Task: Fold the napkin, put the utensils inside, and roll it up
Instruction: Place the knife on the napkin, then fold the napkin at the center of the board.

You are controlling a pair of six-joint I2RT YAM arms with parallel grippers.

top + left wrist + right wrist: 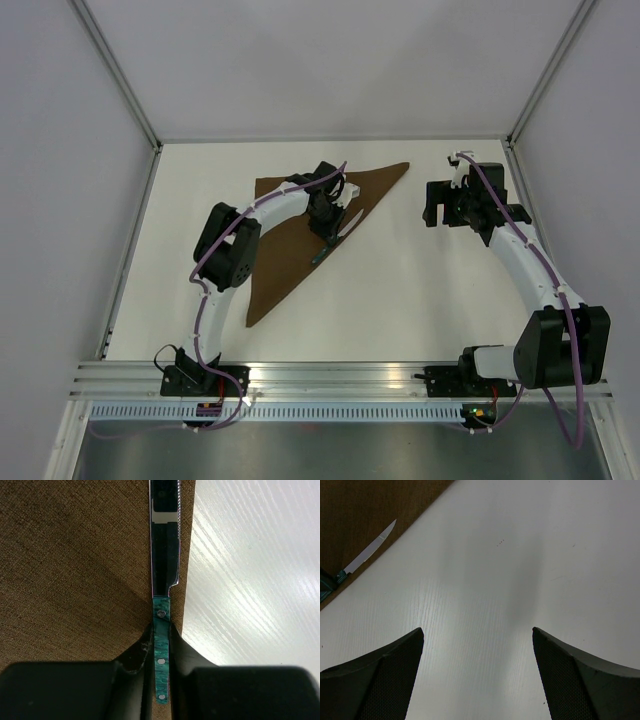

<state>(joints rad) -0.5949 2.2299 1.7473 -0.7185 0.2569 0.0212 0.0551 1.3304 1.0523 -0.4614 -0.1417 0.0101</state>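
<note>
Plain dark brown matte cloth napkin [285, 265] lies flat on the white wood-grain table [400, 290], left of centre, folded to a triangle, its long edge running from the far right corner to the near left tip; the weave is coarse and unpatterned. Left gripper [161, 635] sits over that edge, its black fingers close on either side of the green marbled handle of a serrated steel knife [164, 580] lying on the cloth; nearly shut, but clenched or released, cannot tell. Right gripper [477, 630] hangs well apart to the right over the table, jaws spread wide.
</note>
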